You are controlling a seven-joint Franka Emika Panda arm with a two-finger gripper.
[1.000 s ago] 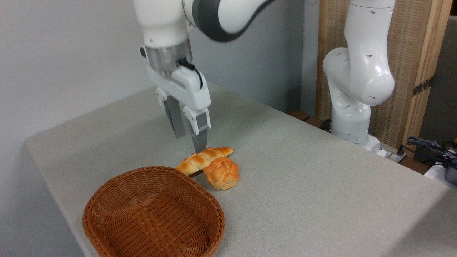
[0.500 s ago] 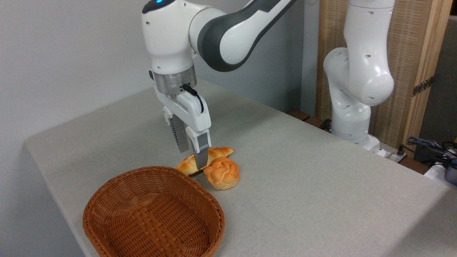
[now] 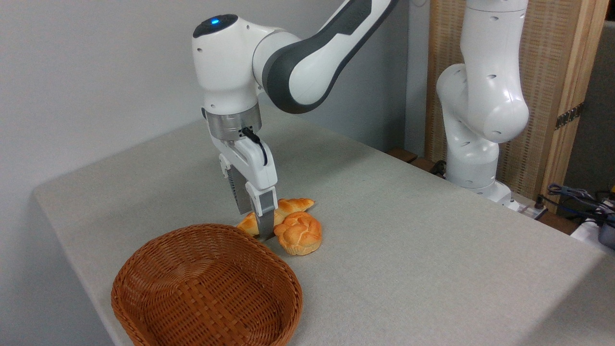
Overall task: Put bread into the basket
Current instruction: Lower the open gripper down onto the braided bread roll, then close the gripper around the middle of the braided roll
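Observation:
The bread [image 3: 292, 206], a long croissant-shaped golden loaf, lies on the table just beyond the basket [image 3: 294, 293], a shallow brown wicker oval at the front left. My gripper [image 3: 254, 224] points straight down over the loaf's left half and stands open. One finger is on the near side of the loaf and the other on its far side, both tips low by the table. The near finger [image 3: 264, 222] hides the loaf's middle. The basket holds nothing.
A round knotted orange bun [image 3: 299, 233] touches the loaf's near right side, close to my near finger. The arm's white base [image 3: 475, 144] stands at the table's far right edge, with cables [image 3: 581, 197] beyond it. The table's left edge drops off beside the basket.
My gripper has come straight down from above the loaf until its fingers straddle it. The loaf, bun and basket have not moved.

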